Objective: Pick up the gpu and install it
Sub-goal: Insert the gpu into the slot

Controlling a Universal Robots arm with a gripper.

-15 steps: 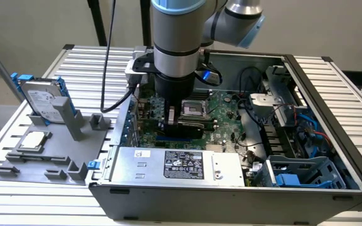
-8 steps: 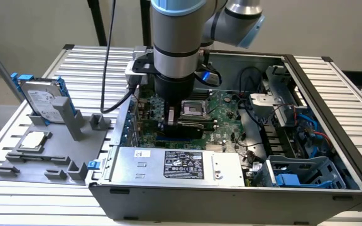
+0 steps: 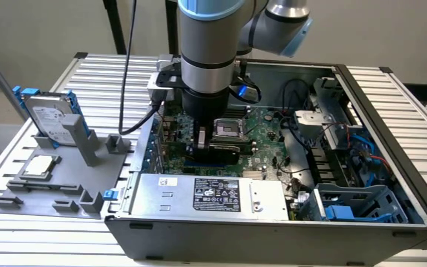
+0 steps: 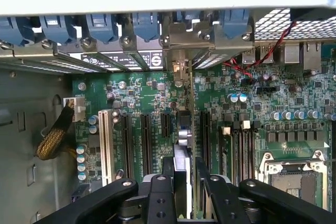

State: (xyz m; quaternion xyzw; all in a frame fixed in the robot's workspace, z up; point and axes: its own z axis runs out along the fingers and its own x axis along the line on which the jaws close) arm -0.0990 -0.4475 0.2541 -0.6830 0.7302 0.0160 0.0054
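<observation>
The claw [image 4: 184,182] is pinching the gpu [image 4: 184,145], held edge-on and upright over the motherboard [image 4: 294,108] inside the open computer case [image 3: 391,100]. The card stands between rows of expansion slots [image 4: 144,135], its bracket end at the case's rear wall. On the exterior view's left, the hard drive [image 3: 49,114] stands well apart on the desk [image 3: 102,67].
</observation>
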